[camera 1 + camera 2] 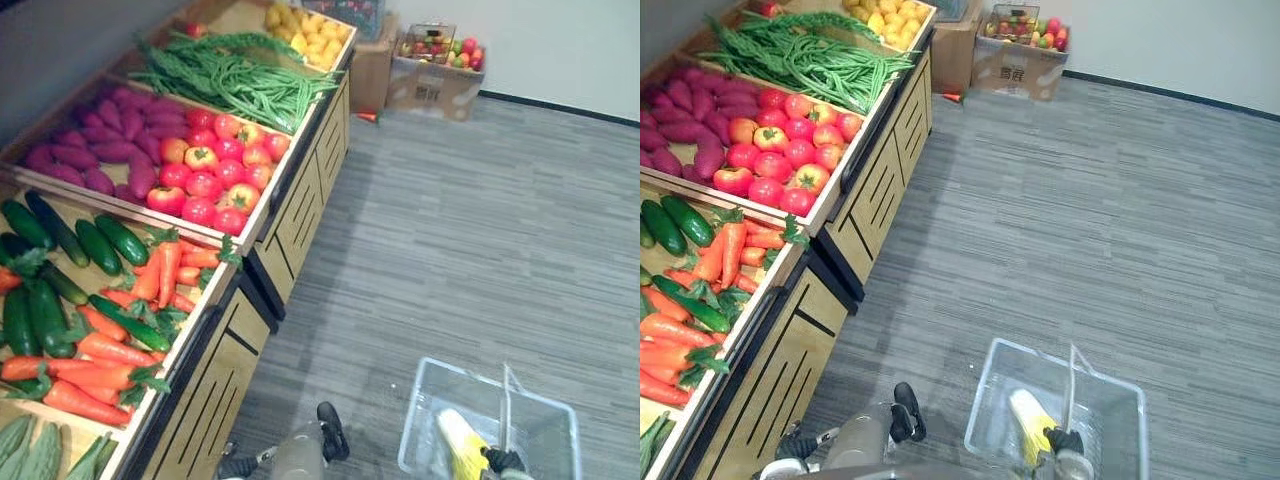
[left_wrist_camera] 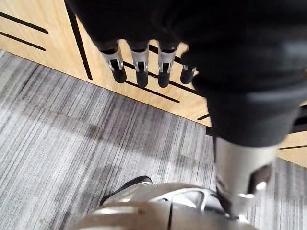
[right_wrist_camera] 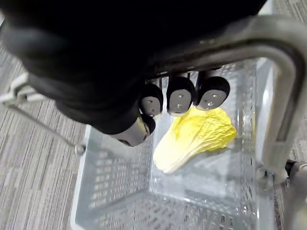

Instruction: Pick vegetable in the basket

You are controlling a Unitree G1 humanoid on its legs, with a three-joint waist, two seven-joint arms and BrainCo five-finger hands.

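Observation:
A clear plastic basket hangs low over the grey floor at the lower right. My right hand is shut on its grey handle, fingers curled round the bar; the same hand sits at the basket's near rim. Inside the basket lies a pale yellow napa cabbage, also visible as the cabbage. My left hand hangs beside the wooden front of the shelf, fingers relaxed and holding nothing; the left hand is low, left of the basket.
A sloping wooden produce shelf runs along the left: carrots, cucumbers, tomatoes, purple sweet potatoes, green beans and yellow produce. Cardboard boxes with fruit stand by the far wall. Grey carpet spreads right.

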